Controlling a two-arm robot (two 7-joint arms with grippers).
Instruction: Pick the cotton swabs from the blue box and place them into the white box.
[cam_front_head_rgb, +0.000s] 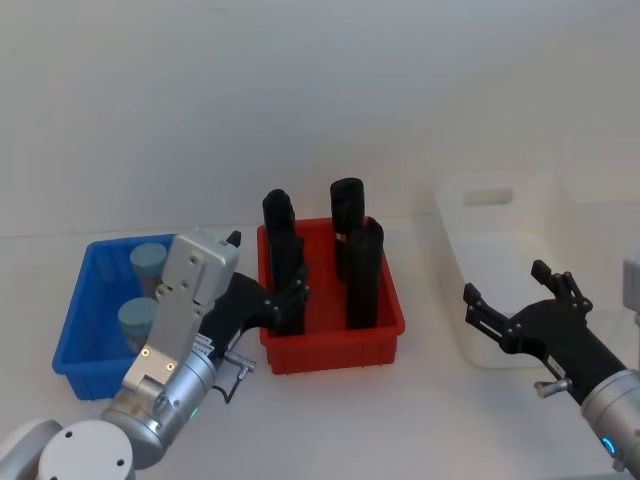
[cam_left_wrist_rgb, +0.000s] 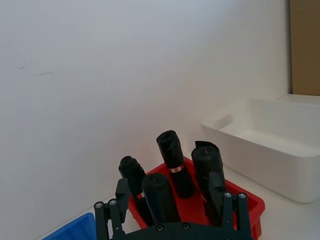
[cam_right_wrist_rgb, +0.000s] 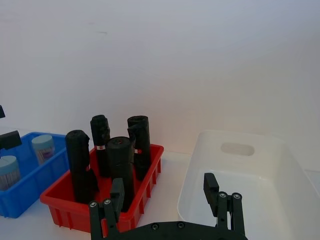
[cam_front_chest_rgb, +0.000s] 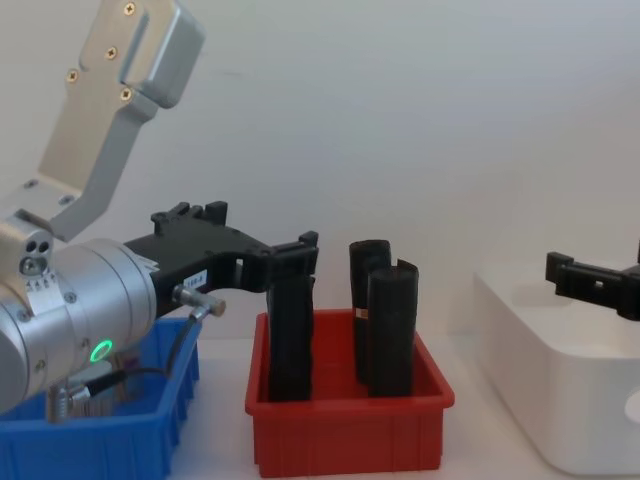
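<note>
we see two clear round tubs of cotton swabs (cam_front_head_rgb: 148, 262), pale blue lids, in the ribbed blue box (cam_front_head_rgb: 72, 330), one partly hidden by the left gripper (cam_left_wrist_rgb: 169, 195), fingers spread wide, empty. right gripper (cam_front_head_rgb: 508, 284) gapes empty by the glossy white box (cam_front_head_rgb: 497, 214).

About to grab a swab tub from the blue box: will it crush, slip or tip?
Probably stiff: the cotton swabs sit in clear, hard-looking tubs. Likely light, being small. Smooth round walls may slip, or roll if tipped; both stand upright in the blue box. Left gripper hovers open by the red bin; right gripper by the white box.
</note>
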